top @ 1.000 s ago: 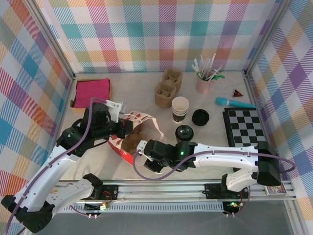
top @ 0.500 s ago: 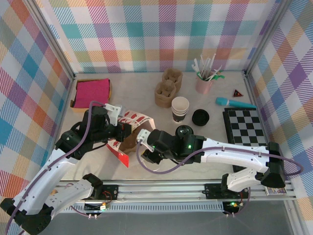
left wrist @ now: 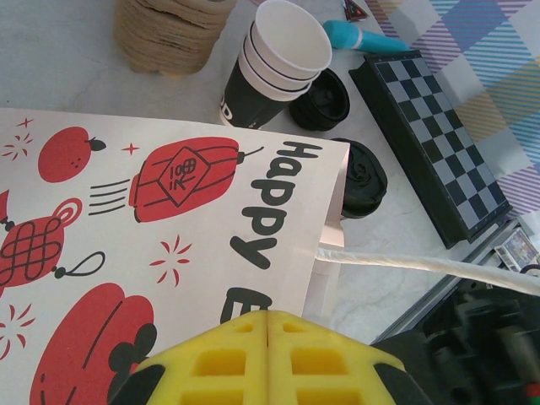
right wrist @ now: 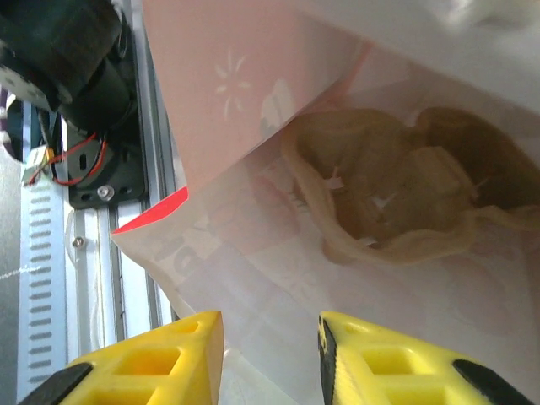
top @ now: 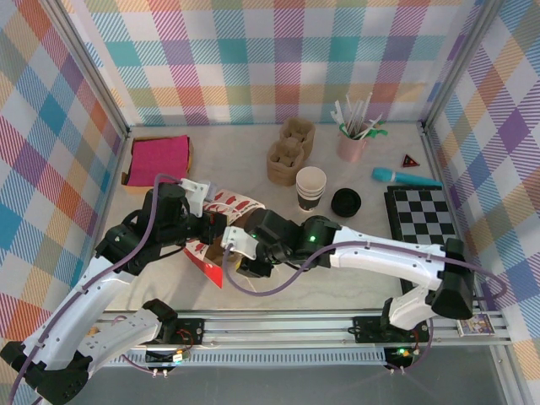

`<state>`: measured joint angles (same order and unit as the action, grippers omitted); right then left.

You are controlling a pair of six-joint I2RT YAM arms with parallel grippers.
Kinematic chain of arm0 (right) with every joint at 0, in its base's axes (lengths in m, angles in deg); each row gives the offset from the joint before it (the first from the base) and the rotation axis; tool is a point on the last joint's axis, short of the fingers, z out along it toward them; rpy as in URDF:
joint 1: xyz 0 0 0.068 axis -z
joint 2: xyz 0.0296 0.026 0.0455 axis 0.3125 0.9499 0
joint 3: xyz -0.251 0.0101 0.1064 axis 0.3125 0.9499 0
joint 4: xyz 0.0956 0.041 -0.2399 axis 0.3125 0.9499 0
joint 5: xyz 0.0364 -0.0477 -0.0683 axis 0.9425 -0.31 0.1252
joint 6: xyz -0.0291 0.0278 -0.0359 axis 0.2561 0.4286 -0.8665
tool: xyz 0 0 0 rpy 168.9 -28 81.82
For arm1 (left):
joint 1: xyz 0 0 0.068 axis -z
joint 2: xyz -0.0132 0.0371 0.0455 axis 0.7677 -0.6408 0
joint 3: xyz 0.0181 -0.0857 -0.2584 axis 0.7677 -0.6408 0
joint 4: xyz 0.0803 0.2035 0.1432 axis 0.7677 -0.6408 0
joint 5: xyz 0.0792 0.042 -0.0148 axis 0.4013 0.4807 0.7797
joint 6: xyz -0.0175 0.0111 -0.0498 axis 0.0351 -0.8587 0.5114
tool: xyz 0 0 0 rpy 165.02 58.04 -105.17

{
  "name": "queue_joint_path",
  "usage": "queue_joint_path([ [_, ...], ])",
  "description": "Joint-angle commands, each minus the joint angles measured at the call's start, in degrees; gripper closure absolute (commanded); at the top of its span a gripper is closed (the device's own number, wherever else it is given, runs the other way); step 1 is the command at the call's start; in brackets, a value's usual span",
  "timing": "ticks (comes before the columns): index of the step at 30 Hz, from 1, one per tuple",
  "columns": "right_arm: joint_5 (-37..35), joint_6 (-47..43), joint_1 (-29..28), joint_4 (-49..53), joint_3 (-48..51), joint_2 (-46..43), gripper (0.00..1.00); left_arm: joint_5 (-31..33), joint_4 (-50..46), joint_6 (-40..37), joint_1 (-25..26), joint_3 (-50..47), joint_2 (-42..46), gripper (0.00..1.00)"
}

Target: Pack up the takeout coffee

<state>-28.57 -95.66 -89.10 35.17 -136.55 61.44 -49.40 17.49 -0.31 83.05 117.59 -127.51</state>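
Standing upright on the surface (left wrist: 67,76), the takeout coffee (left wrist: 359,179) is being seen just beside the printed paper bag (left wrist: 126,211), near the stacked paper cups (left wrist: 274,63). The bag's edge is being pinched by the clenched left tool (left wrist: 267,325), while the right tool (right wrist: 268,337), fingers parted and grasping nothing, is being held at the bag's open mouth.

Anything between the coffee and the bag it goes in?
Yes: the right gripper itself is at the paper bag's mouth, its wrist lying between that opening and the takeout coffee. The left gripper pinches the bag's edge. Nothing else visibly stands between them.
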Motion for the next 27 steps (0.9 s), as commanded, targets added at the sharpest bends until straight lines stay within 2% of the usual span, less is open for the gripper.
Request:
queue_joint_path([
  [1,3.73,-4.15,-0.28,-3.28,1.12,0.23,0.64,-0.88,-1.21,0.16,0.14,0.12,1.10,1.00],
  [12,4.51,-11.89,-0.29,-6.71,1.68,4.35,0.68,-0.34,-1.66,0.75,0.10,0.91,1.02,1.00],
  [27,2.26,-18.47,-0.23,-7.28,-1.85,10.09,0.66,-0.55,-1.75,1.59,0.14,1.08,1.04,1.00],
])
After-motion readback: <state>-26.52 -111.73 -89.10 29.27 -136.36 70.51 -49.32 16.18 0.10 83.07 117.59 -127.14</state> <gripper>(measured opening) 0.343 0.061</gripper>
